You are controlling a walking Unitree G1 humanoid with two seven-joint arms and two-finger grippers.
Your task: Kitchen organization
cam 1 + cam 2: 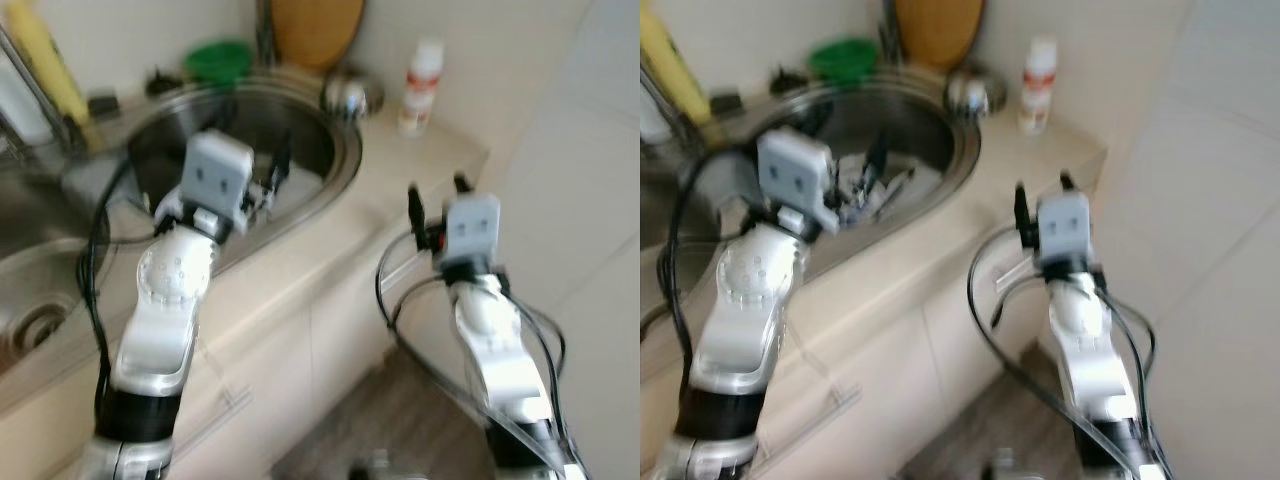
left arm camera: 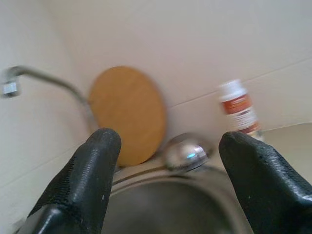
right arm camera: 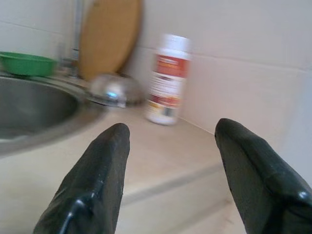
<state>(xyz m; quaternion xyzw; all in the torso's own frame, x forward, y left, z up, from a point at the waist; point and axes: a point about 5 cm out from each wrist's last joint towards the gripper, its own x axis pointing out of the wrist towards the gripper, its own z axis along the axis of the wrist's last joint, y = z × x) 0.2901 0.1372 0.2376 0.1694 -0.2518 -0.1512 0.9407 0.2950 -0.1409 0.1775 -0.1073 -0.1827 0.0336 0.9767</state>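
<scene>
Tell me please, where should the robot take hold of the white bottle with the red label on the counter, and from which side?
Probably around the middle, at the label. The white bottle stands upright near the wall, right of the sink, so a level approach from the front is best. The right hand is open and already faces it. The shiny metal piece lies close on the sink side, so keep the fingers off it.

Around the round sink on the bench I count one white bottle with a red label, one wooden board behind the sink, one green bowl, one shiny metal lid or bowl at the sink's rim, one tap and one yellow bottle. There are two claws: the left claw over the sink and the right claw beside it, each with two black fingers spread apart.
</scene>
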